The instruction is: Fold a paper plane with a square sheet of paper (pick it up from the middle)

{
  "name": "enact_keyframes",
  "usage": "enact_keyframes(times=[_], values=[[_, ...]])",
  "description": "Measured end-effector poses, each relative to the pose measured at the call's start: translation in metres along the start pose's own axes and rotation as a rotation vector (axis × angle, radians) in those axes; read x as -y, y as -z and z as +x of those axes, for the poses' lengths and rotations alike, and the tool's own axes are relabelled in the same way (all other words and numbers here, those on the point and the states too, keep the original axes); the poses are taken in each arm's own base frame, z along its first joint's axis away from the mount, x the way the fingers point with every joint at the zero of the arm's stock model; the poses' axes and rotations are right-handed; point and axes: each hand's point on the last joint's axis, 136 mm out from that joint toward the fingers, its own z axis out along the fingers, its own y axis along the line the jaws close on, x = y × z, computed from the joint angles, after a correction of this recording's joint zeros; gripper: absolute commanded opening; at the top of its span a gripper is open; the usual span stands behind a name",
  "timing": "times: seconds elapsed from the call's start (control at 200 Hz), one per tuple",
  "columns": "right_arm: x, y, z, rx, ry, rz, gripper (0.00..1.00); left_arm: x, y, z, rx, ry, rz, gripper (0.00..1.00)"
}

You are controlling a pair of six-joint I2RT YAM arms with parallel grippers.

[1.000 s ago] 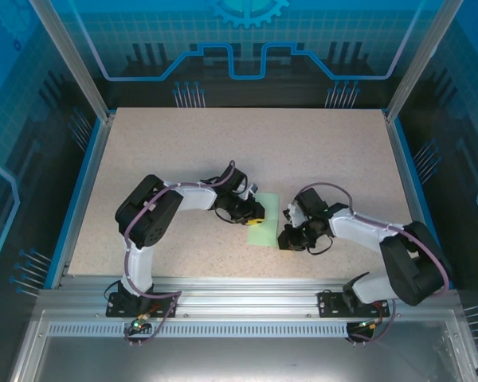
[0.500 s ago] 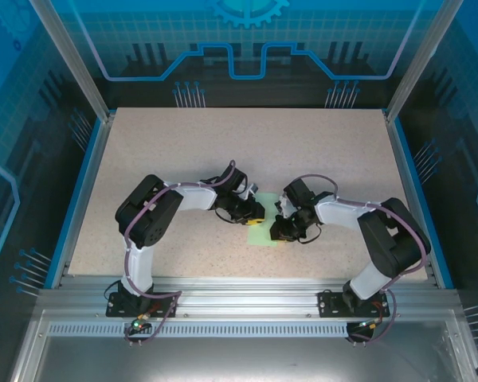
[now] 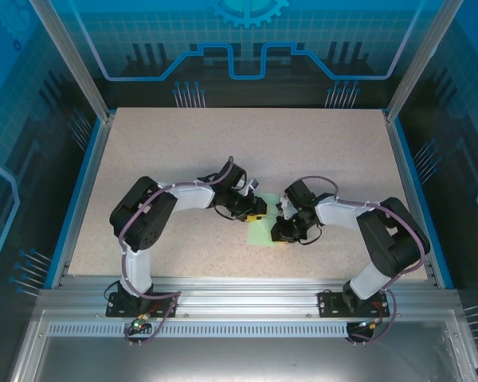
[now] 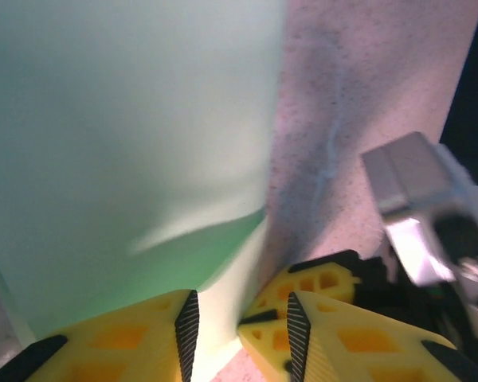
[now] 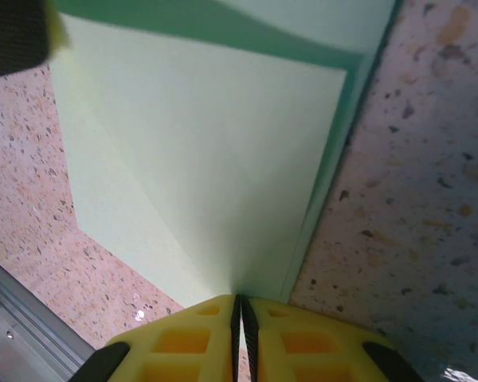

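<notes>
Here the right gripper [image 5: 239,309] has its yellow fingers [image 5: 303,338] nearly closed, with a narrow gap between them. They are at the near edge of the pale mint-green sheet of paper [image 5: 207,159], right where a diagonal crease runs down to meet the tips. Ahead of those fingers the sheet spreads over the speckled table [image 5: 418,167], one layer folded over another, its long straight edge running forward and to the right of the tips. In the far left corner ahead of this gripper a dark block [image 5: 16,32] with a yellow rim sits over the paper; it is probably part of the other arm's tool, though too blurred to be sure. The left gripper [image 4: 240,318] stands with its jaws parted and grips nothing: there is a clear gap between its two yellow fingers [image 4: 135,342]. A lifted strip of the sheet of paper [image 4: 127,143] runs back through that gap, while the rest of it lies ahead and to the left. Just ahead of its right-hand finger are another yellow pad [image 4: 315,280] and a silvery metal bracket [image 4: 410,183]. From above, the left gripper [image 3: 257,213] and right gripper [image 3: 279,232] sit close together near the middle of the table [image 3: 223,143]. The sheet of paper [image 3: 260,232] lies between them, its far end at the left tool and its right edge at the right tool's tips.
</notes>
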Motion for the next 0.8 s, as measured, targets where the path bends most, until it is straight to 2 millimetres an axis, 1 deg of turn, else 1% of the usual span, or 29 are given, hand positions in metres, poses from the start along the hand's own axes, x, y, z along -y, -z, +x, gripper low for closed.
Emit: enact_keyframes(times=[0.085, 0.135, 0.275, 0.34, 0.4, 0.49, 0.61, 0.715, 0.795], values=[[0.0, 0.0, 0.0, 0.0, 0.0, 0.0, 0.16, 0.006, 0.005, 0.004, 0.007, 0.006, 0.028, 0.33], [0.0, 0.0, 0.0, 0.0, 0.0, 0.0, 0.16, 0.004, 0.004, 0.007, 0.005, 0.016, 0.034, 0.32], [0.0, 0.0, 0.0, 0.0, -0.001, 0.0, 0.16, -0.002, -0.003, 0.021, -0.017, 0.049, 0.032, 0.31], [0.0, 0.0, 0.0, 0.0, -0.001, -0.001, 0.16, 0.0, -0.007, 0.026, -0.027, 0.053, 0.036, 0.31], [0.0, 0.0, 0.0, 0.0, -0.001, 0.0, 0.16, 0.007, -0.011, 0.03, -0.031, 0.047, 0.048, 0.31], [0.0, -0.001, 0.0, -0.003, -0.002, -0.003, 0.16, 0.015, -0.014, 0.03, -0.026, 0.038, 0.068, 0.31], [-0.001, -0.001, 0.0, -0.005, -0.003, -0.009, 0.16, 0.019, -0.016, 0.03, -0.022, 0.036, 0.083, 0.32], [-0.001, -0.001, 0.0, -0.008, -0.005, -0.012, 0.16, 0.018, -0.018, 0.03, -0.023, 0.046, 0.082, 0.31], [0.0, -0.001, 0.0, -0.008, -0.007, -0.012, 0.16, 0.011, -0.022, 0.031, -0.028, 0.059, 0.065, 0.3]])
